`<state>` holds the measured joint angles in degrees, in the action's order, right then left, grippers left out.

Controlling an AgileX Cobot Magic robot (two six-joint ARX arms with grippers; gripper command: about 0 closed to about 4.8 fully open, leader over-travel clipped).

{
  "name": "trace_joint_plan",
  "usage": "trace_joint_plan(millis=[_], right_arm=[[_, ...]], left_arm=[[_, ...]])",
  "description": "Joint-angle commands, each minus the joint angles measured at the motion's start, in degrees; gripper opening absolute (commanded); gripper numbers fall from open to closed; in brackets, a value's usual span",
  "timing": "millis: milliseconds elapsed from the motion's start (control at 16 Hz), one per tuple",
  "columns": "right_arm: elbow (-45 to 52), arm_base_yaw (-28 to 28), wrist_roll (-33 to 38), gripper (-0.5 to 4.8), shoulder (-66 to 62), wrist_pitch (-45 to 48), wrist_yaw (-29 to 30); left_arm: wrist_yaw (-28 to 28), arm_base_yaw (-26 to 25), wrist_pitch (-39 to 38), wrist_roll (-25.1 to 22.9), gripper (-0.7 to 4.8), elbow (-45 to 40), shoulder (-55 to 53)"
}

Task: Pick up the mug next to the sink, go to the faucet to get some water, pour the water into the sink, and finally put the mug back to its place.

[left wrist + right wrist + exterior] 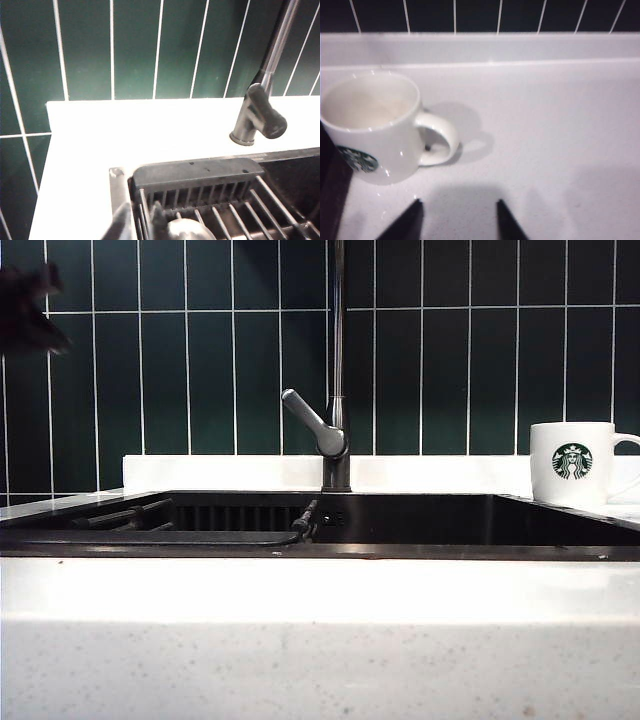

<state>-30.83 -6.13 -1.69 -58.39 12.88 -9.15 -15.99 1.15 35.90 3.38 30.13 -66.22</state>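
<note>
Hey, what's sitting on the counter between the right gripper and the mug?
Nothing: in the right wrist view only bare white countertop and shadow separate the open right gripper from the mug, which stands upright with its handle toward the open counter.

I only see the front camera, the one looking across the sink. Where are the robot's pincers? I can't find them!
Observer: The right pincer hovers over the counter just beside the mug, jaws open, holding nothing.
Operator: Is there water in the mug?
Observer: From above it looks empty, just white inside.
Operator: And the other pincer?
Observer: The left pincer is over the rack at the sink's end, with the faucet off to one side. It's too blurry to tell if it's open.
</note>
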Motion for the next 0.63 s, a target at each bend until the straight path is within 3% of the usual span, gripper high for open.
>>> trace_joint_plan(millis=[63,125,438,625], right_arm=[[-0.13,0.11,0.2,1.9,-9.7,11.85,1.86],[-0.13,0.11,0.22,1.9,-14.32,17.46,1.81],[-0.13,0.11,0.22,1.91,-23.19,26.05,3.34],[-0.15,0.11,0.22,1.91,-26.34,30.58,3.32]], left_arm=[[-1.4,0.0,1.49,-3.96,0.42,4.46,-4.92],[-3.69,0.0,1.44,-4.04,1.04,6.62,-7.45],[-5.75,0.26,1.55,-4.31,1.22,10.12,-14.34],[-6.34,2.14,6.16,-4.46,1.22,10.12,-18.34]])
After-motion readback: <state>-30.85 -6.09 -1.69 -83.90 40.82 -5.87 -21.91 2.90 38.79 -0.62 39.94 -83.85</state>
